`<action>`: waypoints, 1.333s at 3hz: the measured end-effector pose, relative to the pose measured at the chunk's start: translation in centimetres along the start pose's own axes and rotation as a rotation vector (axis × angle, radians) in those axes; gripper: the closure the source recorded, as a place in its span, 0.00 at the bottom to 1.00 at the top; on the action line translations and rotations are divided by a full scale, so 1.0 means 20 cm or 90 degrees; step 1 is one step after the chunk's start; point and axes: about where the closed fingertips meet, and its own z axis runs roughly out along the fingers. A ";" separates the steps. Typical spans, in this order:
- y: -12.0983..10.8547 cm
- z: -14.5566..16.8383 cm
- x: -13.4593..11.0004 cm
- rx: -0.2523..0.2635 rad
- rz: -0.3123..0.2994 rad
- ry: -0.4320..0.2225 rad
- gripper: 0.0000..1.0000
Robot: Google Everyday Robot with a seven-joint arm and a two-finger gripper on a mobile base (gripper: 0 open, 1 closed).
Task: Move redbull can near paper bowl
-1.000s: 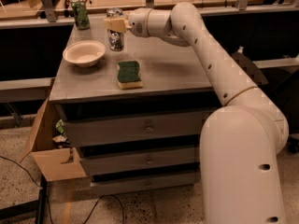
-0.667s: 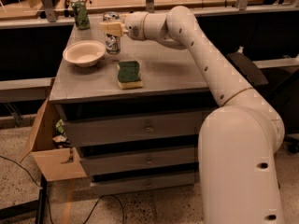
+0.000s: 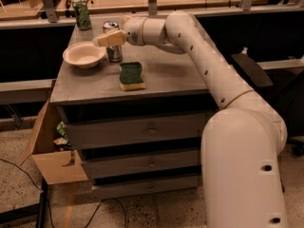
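Redbull can (image 3: 114, 53): stood upright, long axis vertical, metal top facing up. It was a slim cylinder with dull silver sides. It sat toward the back left of the cabinet top (image 3: 166, 75), just right of the paper bowl (image 3: 83, 56) and close beside its rim; contact between them could not be made out. The base was at the surface, though whether it bore weight there could not be told.

Gripper (image 3: 108, 38): reached in from the right at the can's upper half and was fully open. One cream finger (image 3: 114, 38) lay across the near side of the can, pointing left over the bowl's right rim. The other finger showed a little, right of the can.

Paper bowl: shallow and round, matte cream-white, with a wide flared rim.

Green sponge (image 3: 131, 74): a flat rectangular pad with a rough dark green top over a yellow layer. It lay in front and slightly right of the can, apart from it.

Green patterned can (image 3: 82, 14): upright at the back left corner, well behind the bowl.

Cabinet: smooth grey metal top over stacked grey drawers (image 3: 142, 132) with small round knobs.

Arm (image 3: 199, 46): smooth white rounded segments, running from the bulky white robot body (image 3: 242, 165) at lower right up and left across the cabinet.

Cardboard box (image 3: 57, 167): brown and open, against the cabinet's left side on the speckled floor (image 3: 19, 194).
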 end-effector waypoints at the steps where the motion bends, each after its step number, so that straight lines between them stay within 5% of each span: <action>1: 0.00 0.00 0.00 0.000 0.000 0.000 0.00; 2: -0.15 -0.25 0.01 0.060 0.004 0.022 0.00; 3: -0.34 -0.66 0.03 0.168 0.007 0.057 0.00; 4: -0.51 -1.09 0.06 0.321 0.009 0.131 0.00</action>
